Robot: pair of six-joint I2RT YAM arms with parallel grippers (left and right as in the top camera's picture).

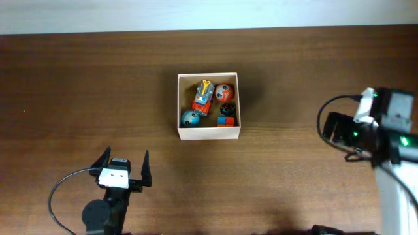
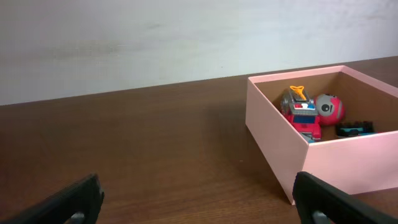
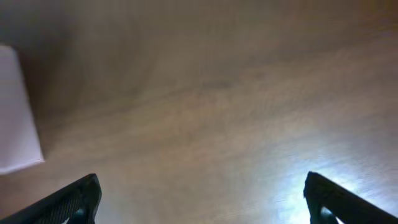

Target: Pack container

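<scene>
The container [image 1: 209, 133] is a square cream-walled box at the middle of the table, also in the left wrist view [image 2: 273, 118]. Inside lie a red and orange toy truck [image 1: 203, 96], a red ball [image 1: 224, 91], a blue ball [image 1: 191, 118], a small black piece [image 1: 227, 109] and a small red and blue block [image 1: 226, 121]. My left gripper [image 1: 123, 163] is open and empty near the front edge, left of the container. My right gripper [image 1: 336, 127] is open and empty at the right, over bare wood [image 3: 199, 199]. A corner of the container [image 3: 15, 118] shows in the right wrist view.
The table is dark brown wood [image 1: 85, 91]. A pale wall runs along the far edge [image 1: 196, 13]. Black cables loop beside both arms.
</scene>
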